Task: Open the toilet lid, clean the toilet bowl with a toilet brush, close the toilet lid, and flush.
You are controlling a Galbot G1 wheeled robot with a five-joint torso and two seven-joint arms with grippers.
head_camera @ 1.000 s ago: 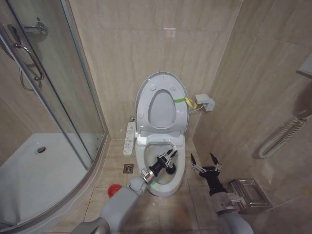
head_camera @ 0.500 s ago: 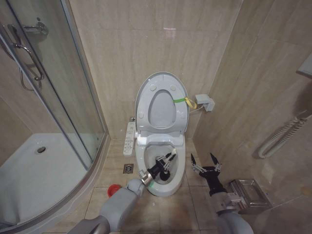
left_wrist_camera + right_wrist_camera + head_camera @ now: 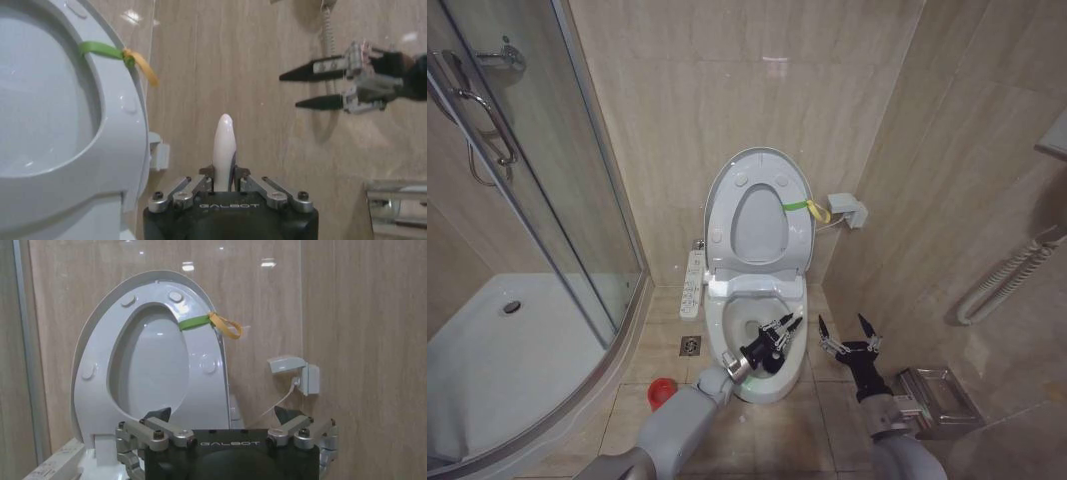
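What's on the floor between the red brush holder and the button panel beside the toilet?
A square floor drain sits on the tiles between the red holder and the button panel, as the head view shows.

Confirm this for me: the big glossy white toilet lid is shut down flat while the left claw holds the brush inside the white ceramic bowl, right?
Not quite. The glossy white oval toilet lid stands raised against the wall, as the head view shows. The rest holds: the left claw grips the pale-handled toilet brush inside the white ceramic toilet bowl.

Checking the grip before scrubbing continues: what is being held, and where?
Left gripper holds the toilet brush by its pale handle; right gripper holds nothing.
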